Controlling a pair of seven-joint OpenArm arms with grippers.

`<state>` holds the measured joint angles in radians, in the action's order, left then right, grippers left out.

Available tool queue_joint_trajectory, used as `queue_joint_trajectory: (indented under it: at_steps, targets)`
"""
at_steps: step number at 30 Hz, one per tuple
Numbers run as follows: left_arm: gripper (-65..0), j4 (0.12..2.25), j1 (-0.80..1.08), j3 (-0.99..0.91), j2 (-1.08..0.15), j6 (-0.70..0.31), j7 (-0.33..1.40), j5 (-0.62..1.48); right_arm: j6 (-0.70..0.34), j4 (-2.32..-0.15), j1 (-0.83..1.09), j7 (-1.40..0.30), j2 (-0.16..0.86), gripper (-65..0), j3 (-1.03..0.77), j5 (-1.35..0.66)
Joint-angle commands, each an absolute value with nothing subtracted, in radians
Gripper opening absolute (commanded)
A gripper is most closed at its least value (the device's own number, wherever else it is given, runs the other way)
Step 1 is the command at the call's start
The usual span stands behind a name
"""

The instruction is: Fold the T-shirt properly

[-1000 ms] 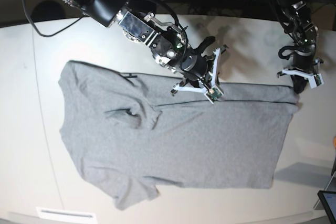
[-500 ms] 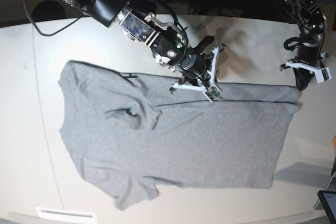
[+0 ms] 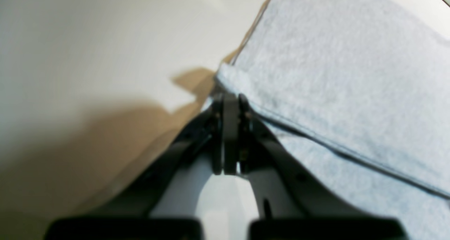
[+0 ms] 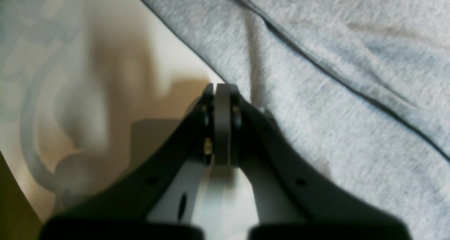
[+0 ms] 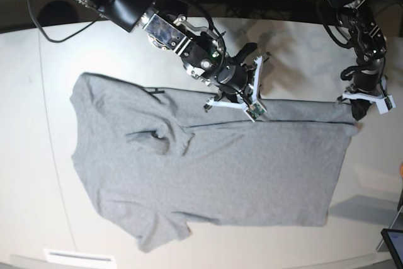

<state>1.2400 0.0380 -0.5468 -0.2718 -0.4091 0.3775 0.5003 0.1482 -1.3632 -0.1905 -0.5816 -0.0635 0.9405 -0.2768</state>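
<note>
Grey cotton covers most of the table [image 5: 38, 61] from where I sit: the T-shirt [image 5: 214, 174] lies spread flat, plain side up, with a narrow strip already turned over along its far edge, and one sleeve rumpled near the middle left.

My left gripper [image 3: 226, 102] hovers well above the shirt's far right corner. Its jaws are pressed fully together, and the wrist view puts the tip over the folded corner, but I cannot tell whether any cloth is pinched between them.

My right gripper [image 4: 221, 92] is likewise closed tight, tip well above the far edge around the middle of the folded strip. Here too I cannot tell whether any fabric is caught in the tip.

My worry is an empty grip. If either pair of jaws closes beside the hem rather than on it, lifting will leave that side behind and the fold will skew. Only one layer caught would peel the strip open. That bunched sleeve [image 5: 160, 138] could also get trapped under the next fold.
</note>
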Motion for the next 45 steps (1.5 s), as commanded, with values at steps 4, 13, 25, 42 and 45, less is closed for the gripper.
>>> queue_joint_trajectory:
  at_steps: [4, 13, 25, 42, 45]
  targets:
    - [-65.0, 1.204, 0.001, -0.553, -0.303, -0.412, 0.420, 0.515, 0.147, -1.385, -0.206, -0.559, -0.079, -65.0, 0.941, -0.272]
    - [-65.0, 1.207, 0.007, -0.553, -0.300, -0.412, 0.467, 0.516, 0.148, -1.371, -0.259, -0.552, -0.082, -65.0, 1.007, -0.272]
    - [-65.0, 1.202, 0.013, -0.616, -0.303, -0.412, 0.470, 0.510, 0.147, -1.270, -0.328, -0.504, -0.107, -65.0, 1.007, -0.277]
    - [-65.0, 1.317, 0.062, -0.616, -0.297, -0.412, 0.472, 0.518, 0.147, -1.118, -0.389, -0.430, -0.108, -64.9, 1.003, -0.278]
    - [-65.0, 1.310, 0.051, -0.616, -0.297, -0.412, 0.472, 0.518, 0.145, -1.104, -0.389, -0.430, -0.108, -64.9, 1.003, -0.278]
